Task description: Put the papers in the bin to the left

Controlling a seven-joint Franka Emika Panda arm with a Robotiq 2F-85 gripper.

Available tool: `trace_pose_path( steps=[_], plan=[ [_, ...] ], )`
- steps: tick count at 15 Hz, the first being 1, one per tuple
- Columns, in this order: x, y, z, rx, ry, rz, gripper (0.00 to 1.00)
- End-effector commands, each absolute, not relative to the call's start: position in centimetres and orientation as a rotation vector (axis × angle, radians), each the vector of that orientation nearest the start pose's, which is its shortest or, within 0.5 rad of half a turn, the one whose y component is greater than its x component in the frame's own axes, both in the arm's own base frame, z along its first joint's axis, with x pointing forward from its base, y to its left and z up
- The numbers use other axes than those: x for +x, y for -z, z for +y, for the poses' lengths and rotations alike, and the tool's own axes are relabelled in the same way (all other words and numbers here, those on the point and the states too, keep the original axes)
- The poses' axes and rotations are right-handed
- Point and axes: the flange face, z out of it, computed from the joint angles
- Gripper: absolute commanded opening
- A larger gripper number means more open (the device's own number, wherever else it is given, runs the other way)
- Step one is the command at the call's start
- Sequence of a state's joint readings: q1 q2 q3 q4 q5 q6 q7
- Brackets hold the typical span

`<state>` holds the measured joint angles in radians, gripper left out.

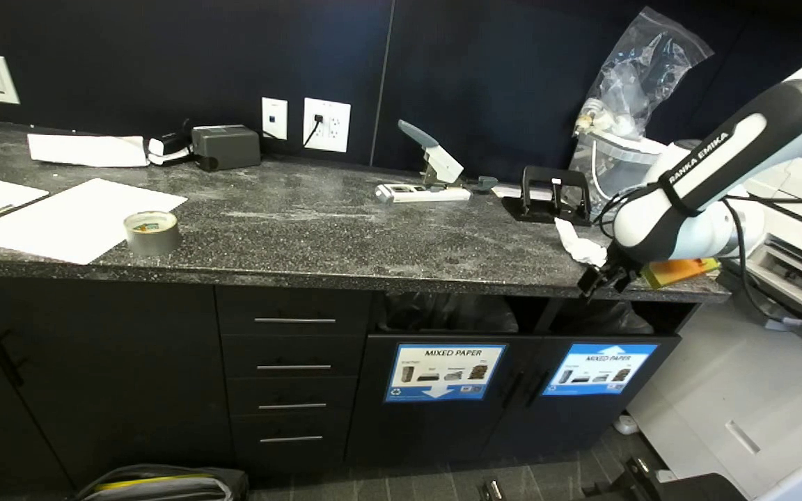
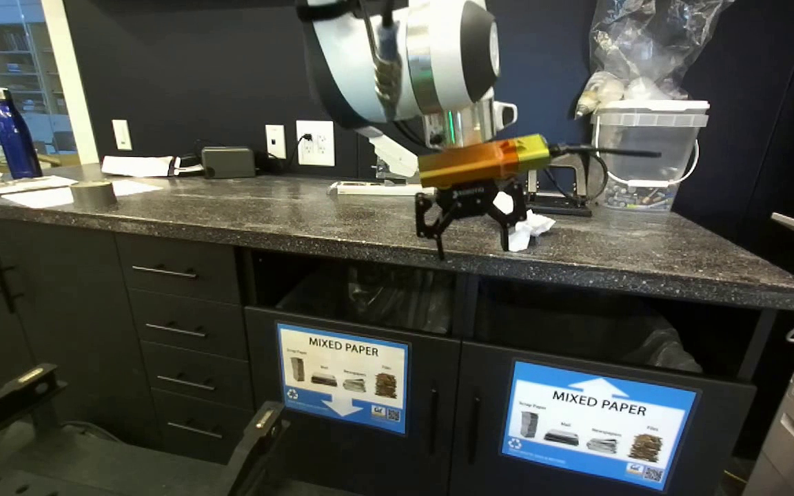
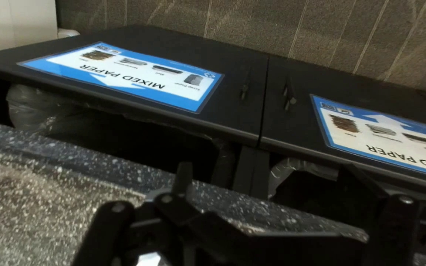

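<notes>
The counter (image 1: 345, 243) looks like speckled stone, the crumpled paper (image 1: 584, 250) matt, the clear bag (image 1: 645, 62) glossy plastic.

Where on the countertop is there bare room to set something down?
The countertop is bare between the tape roll and the stapler, and in front of the plastic bucket. Crowded: around the crumpled paper, by the hole punch and the open gripper.

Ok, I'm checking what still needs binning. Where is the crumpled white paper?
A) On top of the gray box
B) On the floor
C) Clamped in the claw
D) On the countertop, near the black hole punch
D: in both exterior views the crumpled white paper lies on the countertop near the black hole punch, while the claw stands open.
</notes>
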<state>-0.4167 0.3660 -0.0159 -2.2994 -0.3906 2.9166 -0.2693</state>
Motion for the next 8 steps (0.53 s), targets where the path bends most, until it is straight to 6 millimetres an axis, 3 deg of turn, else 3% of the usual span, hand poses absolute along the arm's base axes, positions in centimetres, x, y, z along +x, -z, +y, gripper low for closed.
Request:
trace_pose_path(
  steps=[1,5,8],
  plan=[
    [50.1,-29.1,-18.1,-3.357,0.349,-0.422,1.00],
    [53.6,-35.0,-18.5,-3.443,0.549,-0.438,1.00],
    [55.8,-36.3,-19.8,-3.471,0.599,-0.401,1.00]
  ],
)
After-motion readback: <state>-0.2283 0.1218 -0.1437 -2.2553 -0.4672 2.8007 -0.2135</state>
